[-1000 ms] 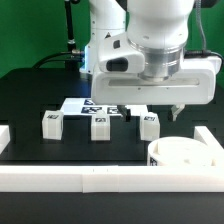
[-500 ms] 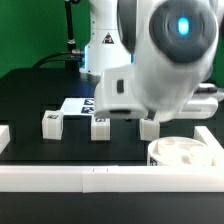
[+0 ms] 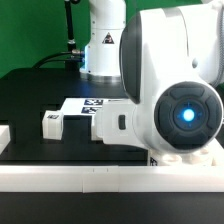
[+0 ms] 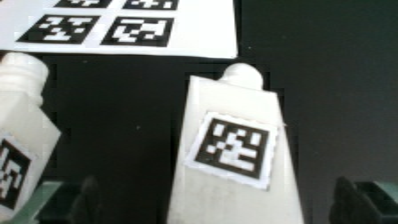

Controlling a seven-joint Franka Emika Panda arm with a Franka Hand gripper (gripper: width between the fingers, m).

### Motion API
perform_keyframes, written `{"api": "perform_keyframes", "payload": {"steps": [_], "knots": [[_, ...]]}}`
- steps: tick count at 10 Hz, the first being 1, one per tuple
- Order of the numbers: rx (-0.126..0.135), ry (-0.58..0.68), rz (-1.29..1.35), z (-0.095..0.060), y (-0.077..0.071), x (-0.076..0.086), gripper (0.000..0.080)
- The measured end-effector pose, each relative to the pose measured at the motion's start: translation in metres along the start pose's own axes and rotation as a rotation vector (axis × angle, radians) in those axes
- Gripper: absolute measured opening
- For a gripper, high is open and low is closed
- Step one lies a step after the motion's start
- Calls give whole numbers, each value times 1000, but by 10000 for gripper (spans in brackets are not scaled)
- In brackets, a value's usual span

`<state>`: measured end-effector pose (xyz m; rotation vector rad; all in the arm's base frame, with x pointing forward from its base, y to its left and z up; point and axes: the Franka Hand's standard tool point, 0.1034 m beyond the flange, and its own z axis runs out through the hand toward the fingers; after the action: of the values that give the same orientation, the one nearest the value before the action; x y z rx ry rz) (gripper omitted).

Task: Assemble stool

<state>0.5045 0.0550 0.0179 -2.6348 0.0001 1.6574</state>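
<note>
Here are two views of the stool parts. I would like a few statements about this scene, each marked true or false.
1. The fingers stand open and hold nothing. True.
2. The leg in front of the fingers shows its tag to the wrist camera. True.
3. That leg lies on the marker board. False: it lies on the black table, off the board.
4. The exterior view shows all three legs. False: only the leg at the exterior view's left shows clearly; the arm covers the rest.
</note>
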Motion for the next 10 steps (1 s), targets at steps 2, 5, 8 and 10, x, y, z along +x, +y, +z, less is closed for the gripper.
{"api": "perform_keyframes", "payload": {"steps": [2, 5, 8, 10], "knots": [[1, 14, 0, 2, 0, 5, 593], [0, 18, -3, 2, -1, 6, 324], [-4, 18, -5, 2, -3, 5, 324], [-7, 6, -11, -10, -5, -8, 324]]}}
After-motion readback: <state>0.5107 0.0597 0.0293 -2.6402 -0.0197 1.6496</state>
